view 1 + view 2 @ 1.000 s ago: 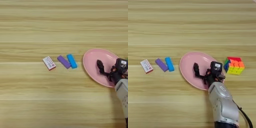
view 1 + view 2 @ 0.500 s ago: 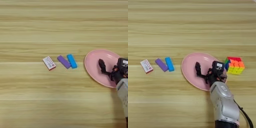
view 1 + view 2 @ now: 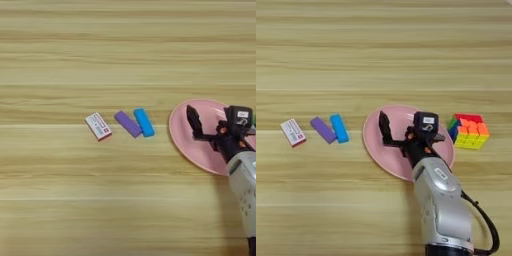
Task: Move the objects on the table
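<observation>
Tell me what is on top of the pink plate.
Only the right gripper sits over the pink plate; no object shows on it. The arm hides the plate's near-right part.

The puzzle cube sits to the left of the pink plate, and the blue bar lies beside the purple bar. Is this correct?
Not quite. The puzzle cube sits to the right of the pink plate, not the left; the right eye view shows this. The rest holds: the blue bar lies beside the purple bar.

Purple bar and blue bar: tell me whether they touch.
Touching, it seems. In the left eye view the purple bar and blue bar meet at their near ends and splay apart toward the far ends.
</observation>
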